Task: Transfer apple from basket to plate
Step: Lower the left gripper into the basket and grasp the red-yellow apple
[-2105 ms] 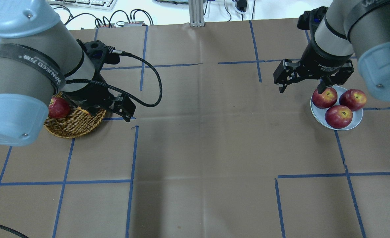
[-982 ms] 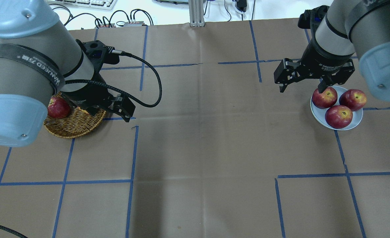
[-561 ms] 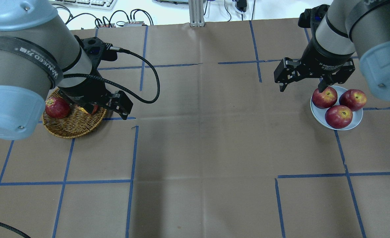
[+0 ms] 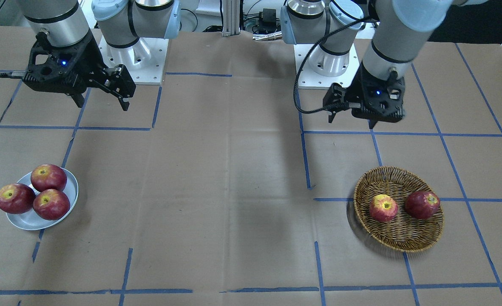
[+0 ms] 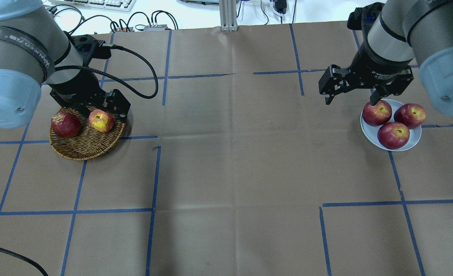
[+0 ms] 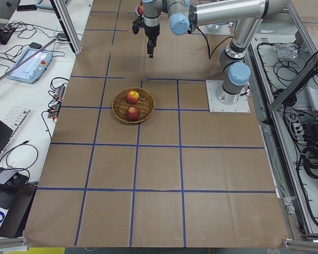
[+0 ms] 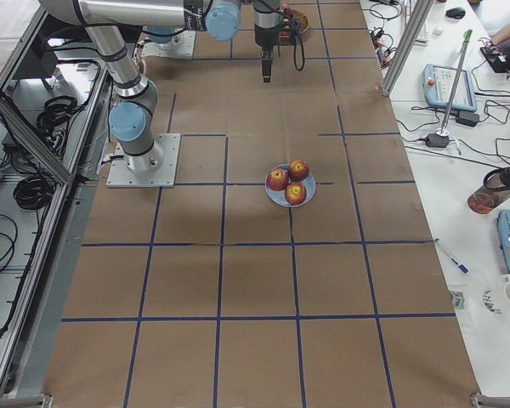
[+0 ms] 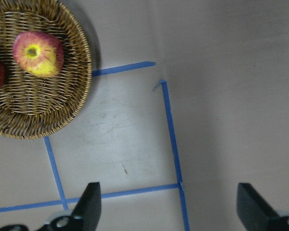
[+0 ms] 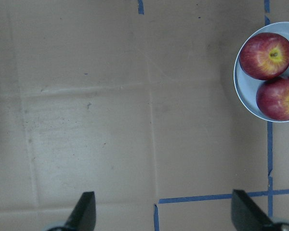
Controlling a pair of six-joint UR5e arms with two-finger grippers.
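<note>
The apple (image 5: 101, 120), streaky pinkish-red with a yellow stem patch, lies in the wicker basket (image 5: 84, 151) beside a darker red apple (image 5: 66, 124). It also shows in the front view (image 4: 383, 208) and the left wrist view (image 8: 38, 54). My left gripper (image 4: 351, 122) is open and empty, held high by the basket's edge; its fingers stand wide apart in the wrist view (image 8: 168, 207). The plate (image 5: 414, 140) holds three dark red apples at the right. My right gripper (image 5: 350, 101) is open and empty, raised just left of the plate.
The three apples (image 5: 393, 135) fill most of the plate. Blue tape lines cross the brown table. Cables (image 5: 134, 19) lie past the far edge. The two arm bases (image 4: 327, 63) stand at the robot's side.
My left gripper has moved off the basket toward the far left, and the lighter apple it covered now shows lying in the basket. The right gripper has barely moved.
</note>
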